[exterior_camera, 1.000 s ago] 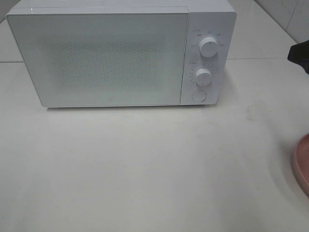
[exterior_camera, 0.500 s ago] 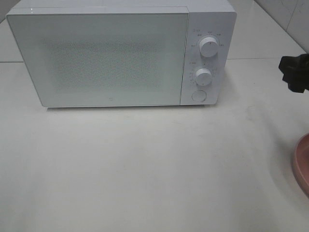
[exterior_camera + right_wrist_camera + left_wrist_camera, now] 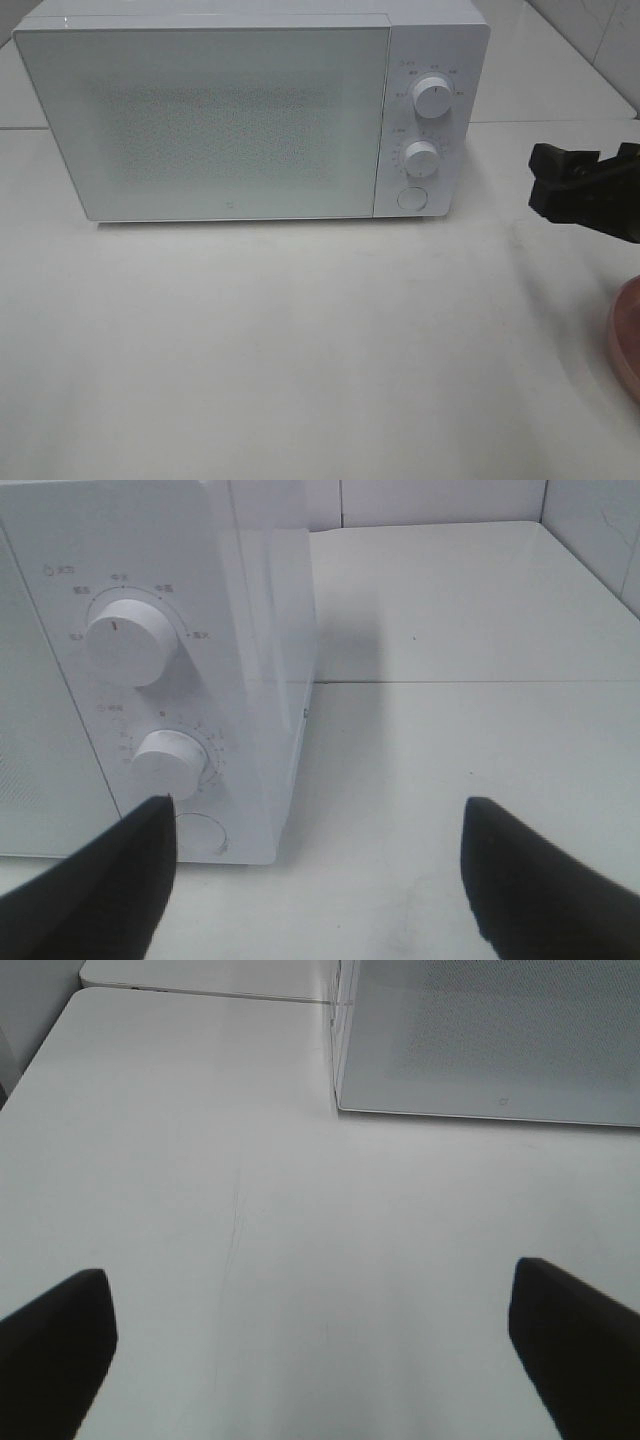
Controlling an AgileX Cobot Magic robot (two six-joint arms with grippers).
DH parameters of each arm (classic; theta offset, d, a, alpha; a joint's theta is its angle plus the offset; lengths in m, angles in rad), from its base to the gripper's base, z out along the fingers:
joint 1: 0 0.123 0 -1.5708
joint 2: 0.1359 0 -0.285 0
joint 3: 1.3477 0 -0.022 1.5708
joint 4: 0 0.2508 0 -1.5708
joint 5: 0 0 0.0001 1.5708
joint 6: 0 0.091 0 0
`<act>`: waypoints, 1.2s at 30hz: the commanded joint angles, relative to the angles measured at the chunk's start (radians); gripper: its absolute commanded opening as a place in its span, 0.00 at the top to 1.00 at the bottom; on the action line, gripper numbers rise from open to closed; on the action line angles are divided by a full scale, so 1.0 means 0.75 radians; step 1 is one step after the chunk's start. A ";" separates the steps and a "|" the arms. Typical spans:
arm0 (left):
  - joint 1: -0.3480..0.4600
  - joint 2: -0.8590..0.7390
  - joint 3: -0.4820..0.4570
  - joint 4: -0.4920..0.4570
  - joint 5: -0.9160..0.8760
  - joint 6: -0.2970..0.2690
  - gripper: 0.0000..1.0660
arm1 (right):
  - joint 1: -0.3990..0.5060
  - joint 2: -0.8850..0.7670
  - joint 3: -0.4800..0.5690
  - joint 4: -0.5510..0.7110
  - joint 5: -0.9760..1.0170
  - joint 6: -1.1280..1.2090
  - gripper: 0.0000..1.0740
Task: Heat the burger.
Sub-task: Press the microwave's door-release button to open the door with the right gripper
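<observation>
Burger: not visible in any view, so its place, long axis and which way it points cannot be told.

White microwave (image 3: 200, 110) stands toward the back edge of the bench (image 3: 300, 350), front facing the high camera. Its door (image 3: 200, 120) is shut, and its dotted window shows nothing inside.

The control panel is on the microwave's right side: upper knob (image 3: 432, 97), lower knob (image 3: 421, 159) below it, and a round button (image 3: 411, 198) at the bottom.

Writing: small printed labels ring both knobs, with a short label above each dial. The right wrist view shows characters, but they are too blurred to read. There is a tiny logo mark (image 3: 224, 210) at the bottom middle of the door, also unreadable.

A pink plate (image 3: 625, 340) is near the bench's right edge, cut off by the frame. What shows of it is bare.

Right gripper (image 3: 318, 815): jaws spread, nothing between them. It is above the bench to the right of the microwave, apart from it and aimed at the control panel side.

Left gripper (image 3: 310, 1272): jaws spread wide and empty, over bare bench in front of the microwave's left front corner, not touching it.
</observation>
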 commanded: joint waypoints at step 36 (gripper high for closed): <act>0.005 -0.021 0.001 -0.009 0.001 -0.004 0.06 | 0.572 0.560 -0.204 0.632 -0.396 -0.143 0.30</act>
